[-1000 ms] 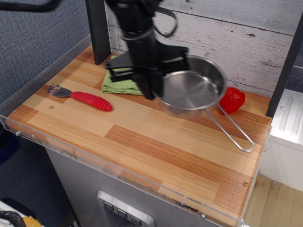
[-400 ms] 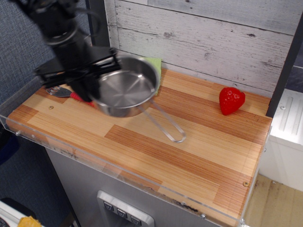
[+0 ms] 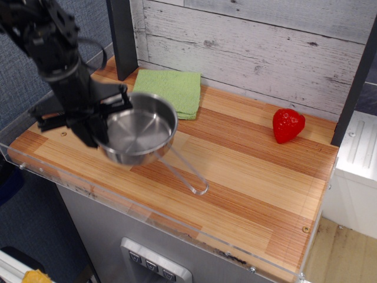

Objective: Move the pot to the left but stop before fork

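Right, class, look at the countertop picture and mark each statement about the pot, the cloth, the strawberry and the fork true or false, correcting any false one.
1. The pot sits near the left end of the wooden counter. True.
2. The pot's wire handle points toward the back wall. False: it runs forward and to the right, toward the front edge.
3. The green cloth lies behind the pot, by the back wall. True.
4. The strawberry is inside the pot. False: it stands far off to the right on the wood, and the pot is empty.
5. The fork lies in plain view. False: no fork shows; the gripper and pot cover that spot.
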Motion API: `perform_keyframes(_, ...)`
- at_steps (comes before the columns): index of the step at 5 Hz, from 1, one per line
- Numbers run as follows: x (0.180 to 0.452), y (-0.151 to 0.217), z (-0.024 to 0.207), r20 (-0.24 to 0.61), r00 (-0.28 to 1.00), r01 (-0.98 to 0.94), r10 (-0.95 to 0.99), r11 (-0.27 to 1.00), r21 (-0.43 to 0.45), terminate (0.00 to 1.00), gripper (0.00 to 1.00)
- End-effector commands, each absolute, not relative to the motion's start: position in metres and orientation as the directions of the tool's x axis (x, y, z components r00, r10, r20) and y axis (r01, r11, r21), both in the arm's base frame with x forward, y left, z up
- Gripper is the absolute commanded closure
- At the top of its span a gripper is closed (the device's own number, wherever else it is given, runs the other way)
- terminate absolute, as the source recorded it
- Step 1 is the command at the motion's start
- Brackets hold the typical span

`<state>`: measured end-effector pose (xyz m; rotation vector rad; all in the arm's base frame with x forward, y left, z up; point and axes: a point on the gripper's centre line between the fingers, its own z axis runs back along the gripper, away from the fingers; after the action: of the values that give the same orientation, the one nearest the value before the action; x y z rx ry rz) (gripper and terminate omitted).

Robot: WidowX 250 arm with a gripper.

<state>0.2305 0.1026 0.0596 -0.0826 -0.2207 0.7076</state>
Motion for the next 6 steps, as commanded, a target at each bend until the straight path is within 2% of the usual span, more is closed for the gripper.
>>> perform_keyframes(1,0.232,0.109,0.044,0.154,0.747,-0.634,0.647,0.763,-0.13,0.0,1.0)
perform_keyframes(2,0.231,0.107,0.031,0.126,0.756,-0.632,0.642,0.767,-0.114,0.0,1.0)
perform_keyframes(4,0.23,0.106,0.022,0.105,0.758,-0.634,0.643,0.766,-0.107,0.0,1.0)
perform_keyframes(5,0.228,0.106,0.024,0.082,0.728,-0.674,0.68,0.733,-0.092,0.0,0.0)
perform_keyframes(6,0.225,0.106,0.026,0.08,0.703,-0.7,0.706,0.708,-0.098,0.0,0.0)
